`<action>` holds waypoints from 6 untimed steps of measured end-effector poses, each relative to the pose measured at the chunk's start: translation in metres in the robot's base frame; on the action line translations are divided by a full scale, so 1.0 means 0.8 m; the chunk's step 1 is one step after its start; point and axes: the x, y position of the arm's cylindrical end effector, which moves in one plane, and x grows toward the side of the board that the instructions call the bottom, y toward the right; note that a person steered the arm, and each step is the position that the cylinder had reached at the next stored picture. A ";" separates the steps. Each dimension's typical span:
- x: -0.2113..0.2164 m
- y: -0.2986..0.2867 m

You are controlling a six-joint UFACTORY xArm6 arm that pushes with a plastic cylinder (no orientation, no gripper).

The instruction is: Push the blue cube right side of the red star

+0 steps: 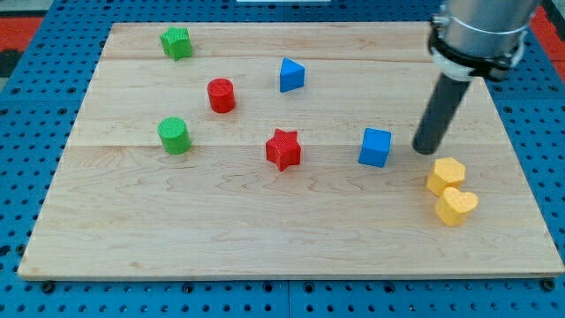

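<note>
The blue cube [375, 147] lies on the wooden board right of centre. The red star [283, 148] lies to its left, with a clear gap of about a block and a half between them. My tip [427, 148] rests on the board just right of the blue cube, with a small gap between tip and cube. The dark rod runs up from it to the arm at the view's top right.
A blue triangular block [291, 75], a red cylinder [221, 95], a green cylinder [174, 135] and a green star-like block [177, 42] lie on the left half. A yellow hexagon-like block [446, 175] and a yellow heart [455, 206] sit just below the tip.
</note>
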 end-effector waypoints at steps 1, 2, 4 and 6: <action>-0.010 -0.090; -0.036 -0.103; -0.069 -0.190; 0.070 -0.246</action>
